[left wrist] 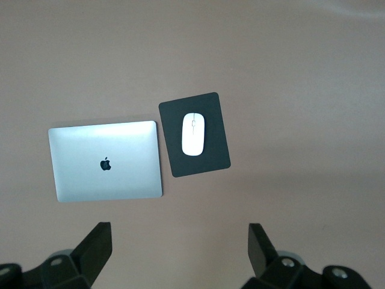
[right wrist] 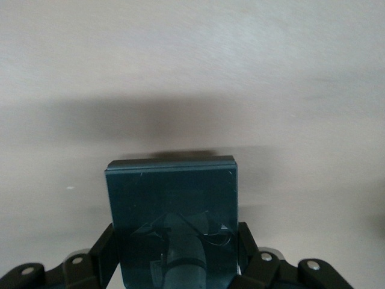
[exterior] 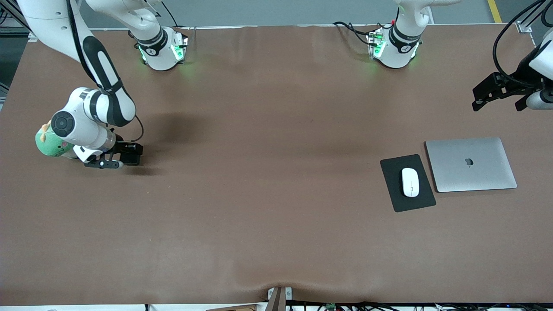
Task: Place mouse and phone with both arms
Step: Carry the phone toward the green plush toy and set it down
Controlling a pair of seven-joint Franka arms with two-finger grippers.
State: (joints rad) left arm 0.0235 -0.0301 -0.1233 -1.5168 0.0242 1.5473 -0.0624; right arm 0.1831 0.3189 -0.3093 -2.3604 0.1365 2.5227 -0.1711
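Right gripper (exterior: 129, 156) is being held low over the brown table (exterior: 268, 216) at the right arm's end, its fingers (right wrist: 103, 253) being kept clamped on the phone (right wrist: 173, 217). In the right wrist view the phone is being shown as a dark glossy slab gripped by its two long edges, with its free end projecting out past the fingertips and a shadow being cast on the tabletop just under it. Whether the phone is touching the table cannot be told. A green plush toy (exterior: 52, 144) is being partly hidden by the wrist of the right arm (exterior: 93, 114), right beside the gripper.

Toward the left arm's end, the mouse (exterior: 410, 182) is being seen lying on the black mouse pad (exterior: 399, 201), roughly centred on it. A closed silver laptop (exterior: 471, 164) is lying just beside the pad, closer to the left arm's end of the table, with a narrow strip of table between them.

Left gripper (exterior: 497, 97) is being held high in the air at the table edge, over the area just farther from the front camera than the laptop, well apart from the mouse. Its fingers (left wrist: 96, 244) are being held wide apart with nothing between them, and the left wrist view is looking down on laptop (left wrist: 105, 159), pad (left wrist: 207, 162) and mouse (left wrist: 194, 133).
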